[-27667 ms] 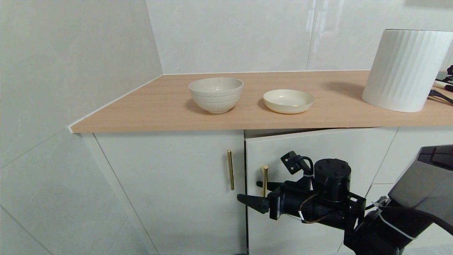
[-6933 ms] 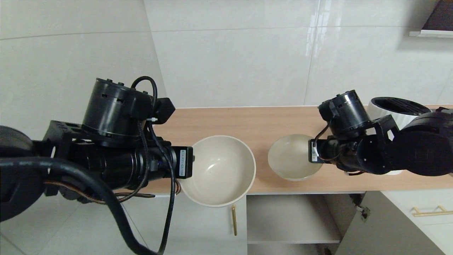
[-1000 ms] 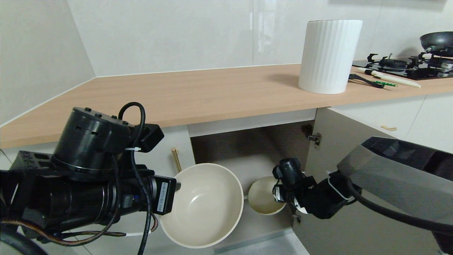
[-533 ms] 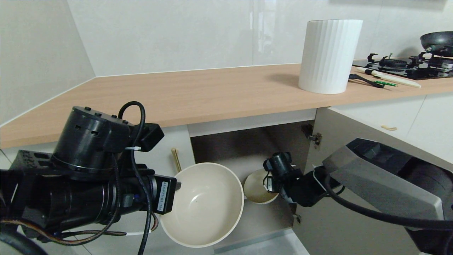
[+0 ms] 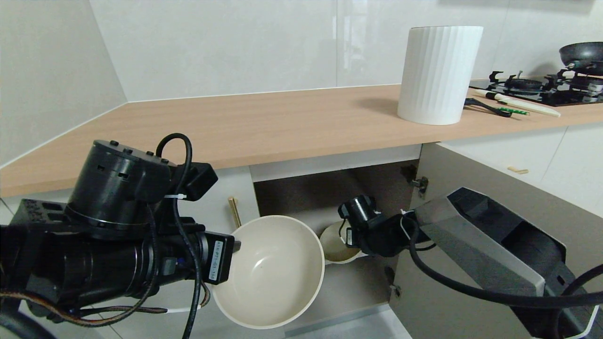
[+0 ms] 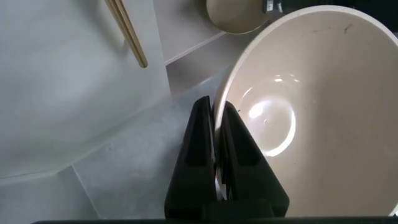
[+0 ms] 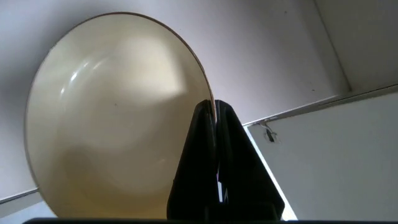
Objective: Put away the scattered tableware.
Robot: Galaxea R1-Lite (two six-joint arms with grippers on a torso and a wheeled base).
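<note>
Head view shows the left end effector (image 5: pixel 237 245) clamped on the left rim of a large cream bowl (image 5: pixel 271 273). The bowl is held tilted in front of the closed cabinet door, near its brass handle (image 5: pixel 233 212) and below the wooden worktop (image 5: pixel 264 127). Left wrist view shows both fingers pinching that rim between them. Farther right, the right end effector (image 5: pixel 349 237) grips the right rim of a small cream dish (image 5: pixel 333 242) inside the open cabinet (image 5: pixel 301 193), low over its shelf. Whether the dish touches the shelf cannot be told. A white ribbed container (image 5: pixel 438 75) stands on the worktop's right part.
</note>
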